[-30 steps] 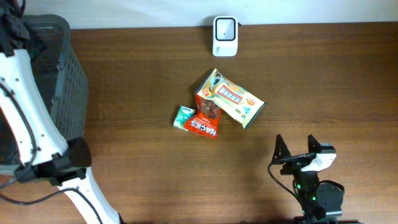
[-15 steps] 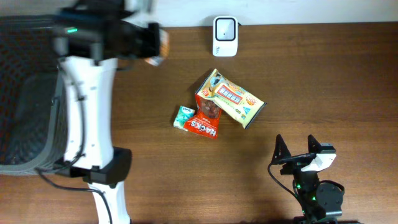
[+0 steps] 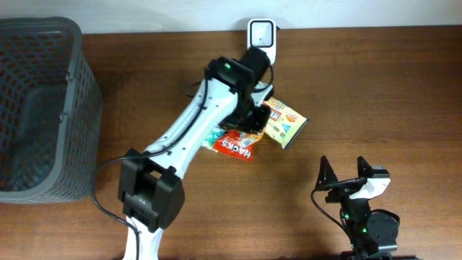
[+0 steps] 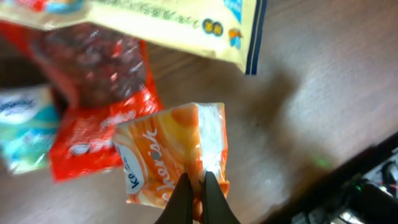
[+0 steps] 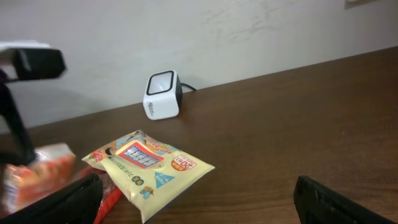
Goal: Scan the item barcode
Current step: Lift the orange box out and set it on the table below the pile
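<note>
Since a moment ago our left arm has swung over from the basket side to the middle of the brown wooden table (image 3: 390, 94). Our left gripper (image 4: 198, 186) is pinched tight on one edge of the orange-and-white soft packet (image 4: 171, 155), right over the pile: red crinkly snack bag (image 4: 93, 137), yellow snack pouch (image 3: 286, 124), small teal packet (image 4: 18, 127). Just past that sits the white cube scanner (image 3: 260, 32) at the back edge. Grey mesh basket (image 3: 72, 79) is far left. Our right gripper (image 3: 343, 167) sits front right, jaws wide, holding nothing.

Glossy plastic orange packet (image 4: 174, 155); matt wood-grain table (image 3: 397, 87); basket (image 3: 81, 108) seemingly plastic mesh.
</note>
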`<action>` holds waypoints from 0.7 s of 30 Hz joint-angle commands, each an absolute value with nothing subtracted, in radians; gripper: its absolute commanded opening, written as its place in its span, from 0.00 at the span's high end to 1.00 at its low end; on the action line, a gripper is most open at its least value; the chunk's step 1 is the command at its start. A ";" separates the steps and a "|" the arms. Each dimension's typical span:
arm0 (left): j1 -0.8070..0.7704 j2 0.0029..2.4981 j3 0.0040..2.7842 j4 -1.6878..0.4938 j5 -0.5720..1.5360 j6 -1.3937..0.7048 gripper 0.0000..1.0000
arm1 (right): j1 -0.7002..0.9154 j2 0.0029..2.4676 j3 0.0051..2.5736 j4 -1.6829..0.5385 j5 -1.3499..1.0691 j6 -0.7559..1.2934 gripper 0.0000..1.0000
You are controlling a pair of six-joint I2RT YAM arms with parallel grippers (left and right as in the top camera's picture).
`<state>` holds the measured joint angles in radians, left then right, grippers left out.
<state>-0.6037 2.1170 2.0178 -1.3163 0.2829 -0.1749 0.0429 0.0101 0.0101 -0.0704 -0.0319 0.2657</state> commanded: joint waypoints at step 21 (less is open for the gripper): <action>-0.574 2.049 2.059 -1.342 0.334 -0.162 0.54 | 0.047 0.007 0.006 -0.075 -0.045 0.271 0.02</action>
